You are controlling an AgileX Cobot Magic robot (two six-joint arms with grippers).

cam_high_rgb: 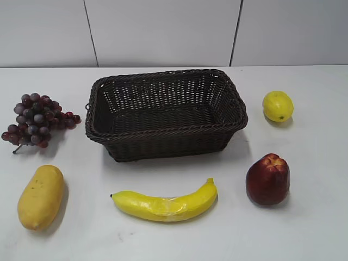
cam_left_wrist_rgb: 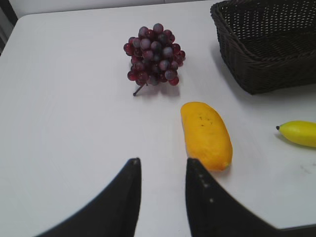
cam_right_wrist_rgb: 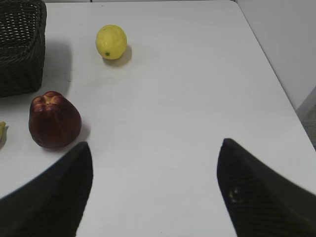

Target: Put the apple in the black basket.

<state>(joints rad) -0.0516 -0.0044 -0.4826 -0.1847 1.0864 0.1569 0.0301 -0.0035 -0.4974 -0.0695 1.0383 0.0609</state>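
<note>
The dark red apple (cam_high_rgb: 267, 179) stands on the white table at the front right, in front of and to the right of the black basket (cam_high_rgb: 166, 133). It also shows in the right wrist view (cam_right_wrist_rgb: 54, 120), to the upper left of my right gripper (cam_right_wrist_rgb: 155, 148), which is open, wide and empty. The basket's corner shows at that view's left edge (cam_right_wrist_rgb: 19, 54) and in the left wrist view (cam_left_wrist_rgb: 266, 54). My left gripper (cam_left_wrist_rgb: 162, 165) is open and empty above bare table. Neither gripper shows in the exterior view.
A bunch of grapes (cam_high_rgb: 37, 119) lies left of the basket, an orange-yellow mango (cam_high_rgb: 41, 197) at the front left, a banana (cam_high_rgb: 166, 204) in front of the basket, and a lemon (cam_high_rgb: 278, 105) to its right. The table's right edge (cam_right_wrist_rgb: 276, 84) is near.
</note>
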